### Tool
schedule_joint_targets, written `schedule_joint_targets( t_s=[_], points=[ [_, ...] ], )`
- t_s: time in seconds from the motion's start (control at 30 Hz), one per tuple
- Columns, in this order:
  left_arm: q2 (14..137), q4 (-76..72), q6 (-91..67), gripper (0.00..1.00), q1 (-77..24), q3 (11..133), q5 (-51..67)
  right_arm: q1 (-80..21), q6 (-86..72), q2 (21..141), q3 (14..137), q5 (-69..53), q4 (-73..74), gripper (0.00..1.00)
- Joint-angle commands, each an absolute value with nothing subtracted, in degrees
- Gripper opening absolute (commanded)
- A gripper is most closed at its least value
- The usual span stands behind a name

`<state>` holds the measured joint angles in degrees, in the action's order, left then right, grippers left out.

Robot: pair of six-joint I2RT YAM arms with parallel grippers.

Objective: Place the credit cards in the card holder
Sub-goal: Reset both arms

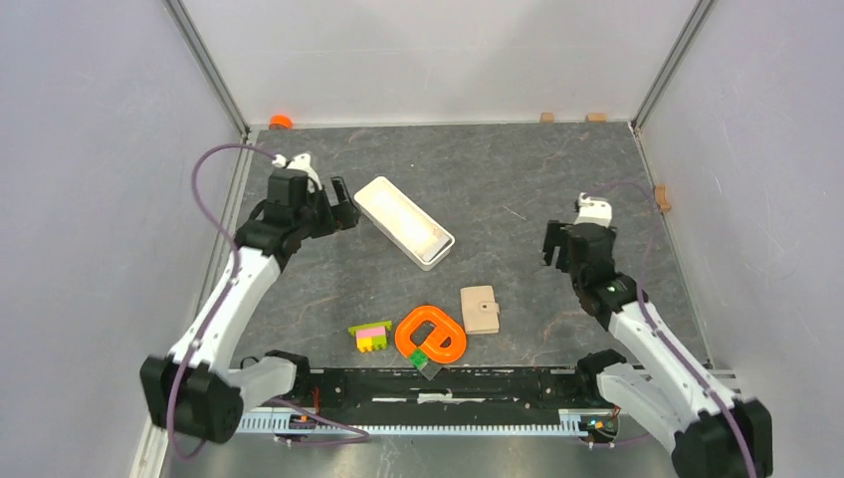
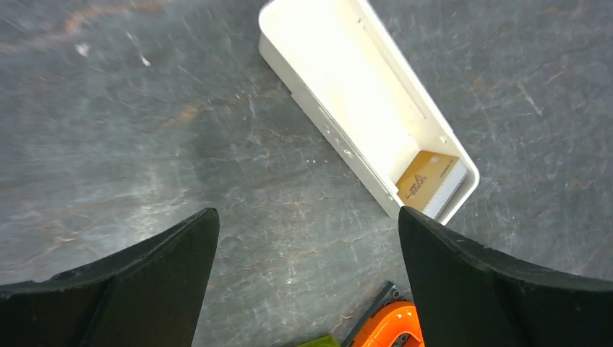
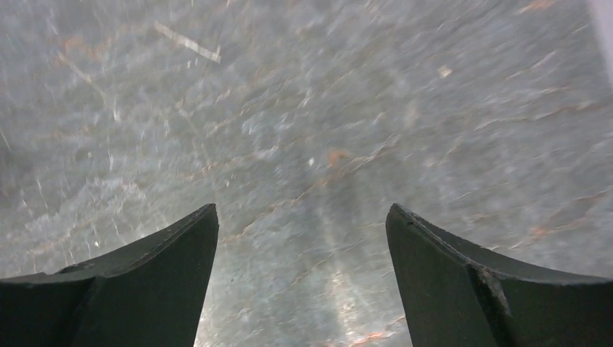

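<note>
**Cards Lying in Tray as Both Arms Withdraw Open-Jawed**

Nearest the arm bases, the small beige leather-like card holder (image 1: 480, 309) is lying, apparently closed, just beside an orange plastic ring (image 1: 431, 334). Further out, the right gripper (image 3: 300, 210) is hanging over bare grey slate-patterned table (image 1: 518, 179), jaws spread and empty. Beyond it, the orange-gold credit card (image 2: 425, 181) is resting on a paler card (image 2: 454, 189) at the near end of the long white tray (image 2: 340, 87). The left gripper (image 2: 305, 213) is angling down beside that tray, jaws parted, holding nothing. Handling looks already over. The next move is drawing both arms further back, empty.
</note>
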<state>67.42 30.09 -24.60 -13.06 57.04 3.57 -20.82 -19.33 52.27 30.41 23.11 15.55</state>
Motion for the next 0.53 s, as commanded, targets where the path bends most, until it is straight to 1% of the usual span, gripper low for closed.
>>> schedule_joint_targets(
  t_s=[0.0,0.1,0.2,0.5],
  points=[
    [54.57,29.81,-18.01,1.0,-13.45,55.7,-3.42,-16.74,-10.25,41.83,29.83,22.24,9.65,0.91],
    [45.04,25.79,-16.3,1.0,-13.45,49.32,-9.26,-16.6,-6.88,33.45,23.17,25.47,1.56,0.91],
    [39.36,24.77,-15.16,1.0,-13.54,46.0,-12.25,-16.52,-5.89,27.89,19.41,27.82,-2.46,0.91],
    [39.09,25.48,-13.96,1.0,-13.54,46.55,-10.81,-16.58,-5.68,25.3,18.97,29.73,-2.63,0.91]
  ],
)
